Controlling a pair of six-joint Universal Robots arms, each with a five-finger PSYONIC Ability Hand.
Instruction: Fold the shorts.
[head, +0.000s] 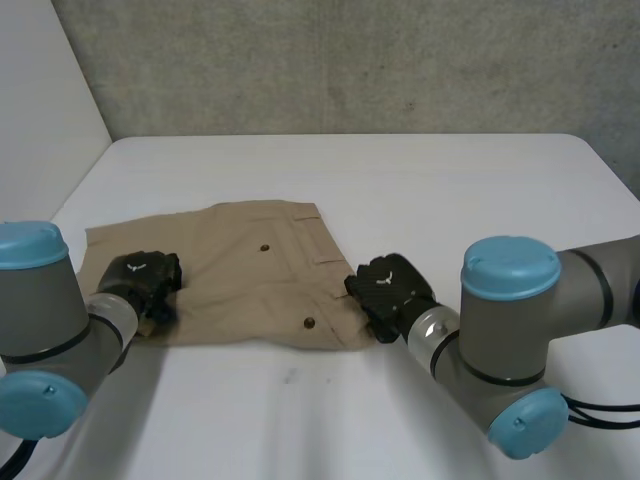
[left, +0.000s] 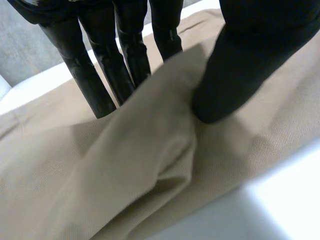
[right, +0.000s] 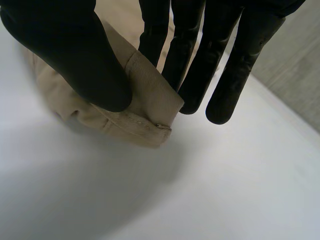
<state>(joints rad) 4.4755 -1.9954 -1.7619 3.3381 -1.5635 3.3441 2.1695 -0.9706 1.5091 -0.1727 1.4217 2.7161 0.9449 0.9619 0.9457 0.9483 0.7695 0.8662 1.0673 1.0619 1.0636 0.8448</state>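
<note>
Tan shorts (head: 250, 275) lie flat on the white table (head: 400, 190), with two dark buttons on the upper layer. My left hand (head: 143, 283) sits on their near left part. In the left wrist view its fingers (left: 107, 75) and thumb (left: 240, 70) pinch a raised ridge of the tan shorts (left: 150, 150). My right hand (head: 392, 292) is at the near right corner. In the right wrist view its thumb (right: 75, 55) and fingers (right: 190, 60) pinch the hemmed corner of the shorts (right: 150, 107), lifted slightly off the table.
White table surface (right: 210, 190) stretches beyond and beside the shorts. A grey wall (head: 350, 60) rises behind the far edge, and a white panel (head: 40, 110) stands at the far left. Both arms (head: 510, 330) reach in from the near side.
</note>
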